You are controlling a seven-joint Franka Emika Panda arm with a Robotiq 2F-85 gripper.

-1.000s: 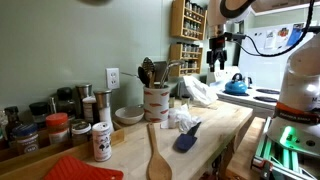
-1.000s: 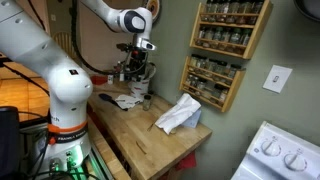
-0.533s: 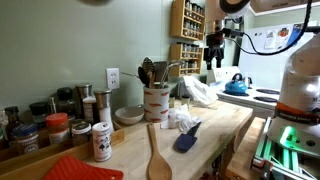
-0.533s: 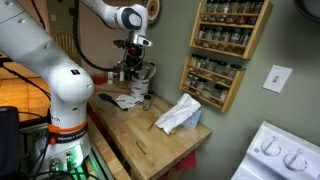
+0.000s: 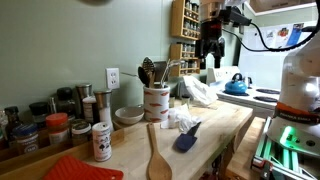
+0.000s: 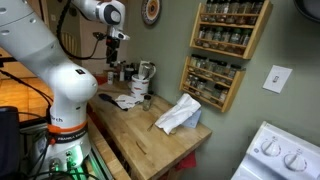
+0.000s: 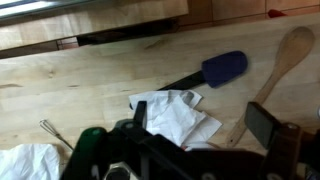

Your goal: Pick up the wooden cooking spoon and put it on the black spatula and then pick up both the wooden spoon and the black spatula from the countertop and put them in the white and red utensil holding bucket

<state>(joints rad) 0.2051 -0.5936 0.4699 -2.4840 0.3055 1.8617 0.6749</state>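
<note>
Hanging spread, the fingers (image 7: 264, 126) hover well above wooden cooking spoon (image 7: 281, 58) and black spatula (image 7: 222, 69)

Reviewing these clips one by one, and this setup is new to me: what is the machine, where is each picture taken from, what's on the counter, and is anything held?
The white machine is a robot arm ending in a two-fingered gripper. Two cameras stand in the room and see the wooden kitchen countertop from different spots; a third sits on the wrist, looking down. On the countertop lie a wooden cooking spoon and a black spatula, apart, beside crumpled white paper. A white and red utensil bucket stands near the wall. The gripper hangs open, high above the countertop, holding nothing.
</note>
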